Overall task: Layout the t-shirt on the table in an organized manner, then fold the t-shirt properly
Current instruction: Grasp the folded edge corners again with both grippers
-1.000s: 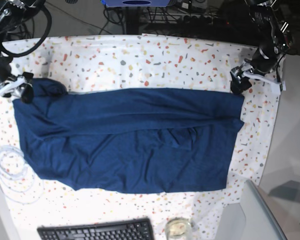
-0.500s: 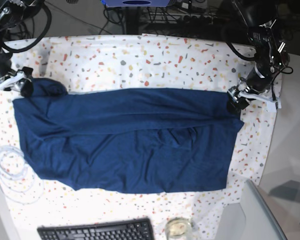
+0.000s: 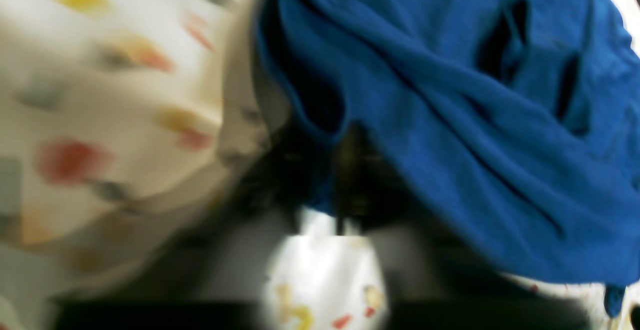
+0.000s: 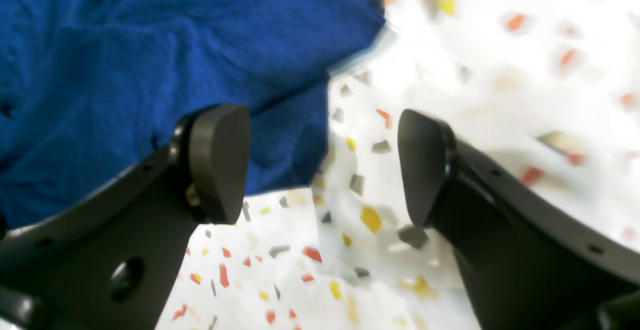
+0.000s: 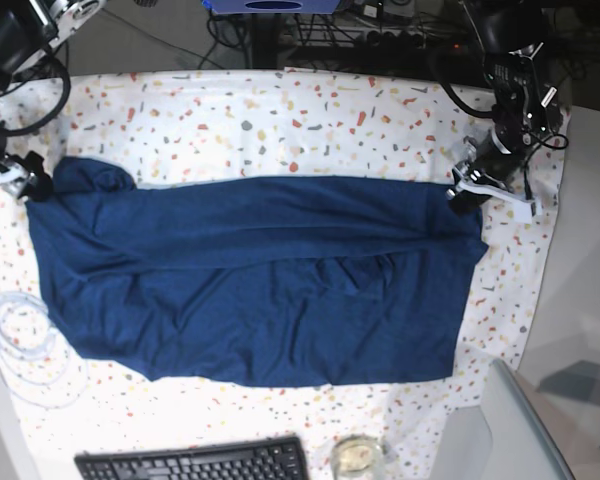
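The t-shirt [image 5: 255, 280] lay spread across the table [image 5: 280, 115]. The left gripper [image 5: 467, 192] was clenched on its corner, while the right gripper [image 4: 322, 165] stood released beside the opposite edge

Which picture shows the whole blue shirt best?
The base view: the whole t-shirt lies spread across the table, edge to edge. The right wrist view shows only one corner beside the open right gripper. The left wrist view is blurry and shows just bunched fabric up close.
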Tool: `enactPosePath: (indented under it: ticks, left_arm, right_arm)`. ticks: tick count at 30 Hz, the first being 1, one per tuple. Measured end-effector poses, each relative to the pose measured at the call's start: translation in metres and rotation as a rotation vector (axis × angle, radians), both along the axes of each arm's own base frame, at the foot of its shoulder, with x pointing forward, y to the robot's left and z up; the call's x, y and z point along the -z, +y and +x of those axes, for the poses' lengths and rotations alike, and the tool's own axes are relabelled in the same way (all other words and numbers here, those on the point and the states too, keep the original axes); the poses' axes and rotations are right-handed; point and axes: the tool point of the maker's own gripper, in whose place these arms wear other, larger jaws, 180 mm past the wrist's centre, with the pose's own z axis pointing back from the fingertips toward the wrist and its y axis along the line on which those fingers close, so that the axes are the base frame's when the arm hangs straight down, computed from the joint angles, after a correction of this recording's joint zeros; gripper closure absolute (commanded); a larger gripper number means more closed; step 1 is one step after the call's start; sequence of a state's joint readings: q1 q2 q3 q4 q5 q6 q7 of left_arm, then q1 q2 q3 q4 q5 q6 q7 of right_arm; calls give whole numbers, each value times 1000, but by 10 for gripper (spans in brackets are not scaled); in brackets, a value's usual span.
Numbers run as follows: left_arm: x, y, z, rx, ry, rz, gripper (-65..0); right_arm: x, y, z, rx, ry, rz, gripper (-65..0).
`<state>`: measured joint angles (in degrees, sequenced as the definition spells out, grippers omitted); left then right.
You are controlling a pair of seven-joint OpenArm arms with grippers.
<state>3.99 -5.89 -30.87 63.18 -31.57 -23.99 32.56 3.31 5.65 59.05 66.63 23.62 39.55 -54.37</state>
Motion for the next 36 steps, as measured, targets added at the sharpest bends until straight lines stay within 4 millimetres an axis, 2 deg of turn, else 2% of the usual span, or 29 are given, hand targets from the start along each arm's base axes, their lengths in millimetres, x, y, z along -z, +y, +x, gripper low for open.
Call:
enactPosePath:
  ticks: [3, 9, 13, 19, 27, 33, 36]
  left_arm:
    - [1, -2, 0, 12, 13, -8, 0]
    - [-1, -1, 4, 15, 11, -4, 0]
    - [-1, -1, 4, 16, 12, -5, 0]
    - [-1, -1, 4, 17, 12, -4, 0]
    - [-1, 1, 3, 18, 14, 0, 0]
    - [-1, 2, 3, 15, 16, 1, 0]
    - [-1, 2, 3, 16, 16, 1, 0]
  right_arm:
    - [6, 5, 9, -1, 5, 48, -434]
    - [2, -2, 28, 38, -64, 51, -434]
    - [13, 7, 28, 59, -65, 89, -428]
    - [13, 3, 38, 94, -105, 104, -426]
    - [14, 3, 38, 102, -111, 105, -425]
    - [16, -8, 20, 205, -112, 119, -429]
    - [16, -8, 21, 205, -107, 117, -432]
